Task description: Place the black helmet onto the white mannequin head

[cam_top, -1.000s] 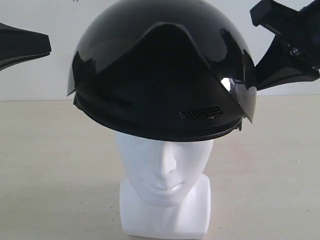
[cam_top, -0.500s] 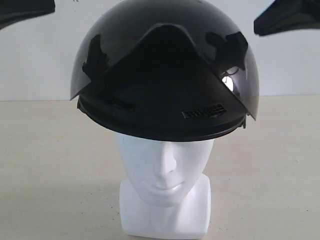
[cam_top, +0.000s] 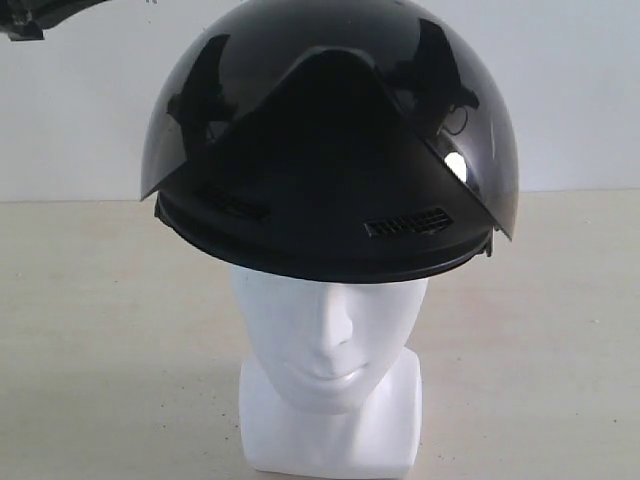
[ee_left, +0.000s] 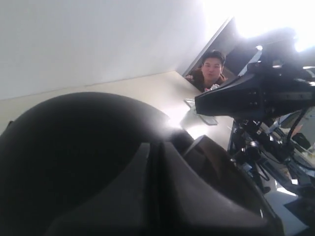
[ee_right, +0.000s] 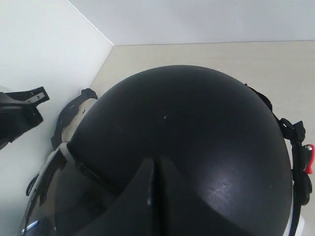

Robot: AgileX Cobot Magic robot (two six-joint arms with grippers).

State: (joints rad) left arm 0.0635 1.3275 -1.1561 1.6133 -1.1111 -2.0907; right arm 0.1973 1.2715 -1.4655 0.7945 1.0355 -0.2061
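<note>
1. Black helmet [cam_top: 330, 140] sits on top of the white mannequin head [cam_top: 330, 340]. Its matte brim lies across the brow, so only the face, the neck and the blocky base show beneath it.
2. White as it is, the mannequin head stands upright on the pale bench [cam_top: 110, 330]. It faces the exterior camera near the middle of that view, with a plain wall [cam_top: 70, 120] behind.
3. Glossy and round, the helmet's dome reaches out past the head on both sides. The edge of a smoky visor [cam_top: 150, 170] juts out at each side of the shell, and small vent slots [cam_top: 405, 225] are cut into the brim.
4. Seen from its own wrist camera, the left hand [ee_left: 153, 147] has its two dark fingers pressed together with only a thin seam between them and nothing held. The helmet's dome fills the view beyond it.
5. In the exterior view only a dark piece of the left arm [cam_top: 35, 15] shows, in the top left corner, apart from the helmet.
6. From its wrist camera the right hand [ee_right: 155, 164] likewise has its fingers together, gripping nothing, above the crown of the helmet. It is outside the exterior view.
7. From the left wrist camera the right hand appears side-on, in the air and clear of the shell.
8. A small red clip [ee_right: 308, 158] shows among the black strap fittings at the helmet's edge.
9. A person [ee_left: 211, 66] is visible beyond the far end of the bench in the left wrist view.
</note>
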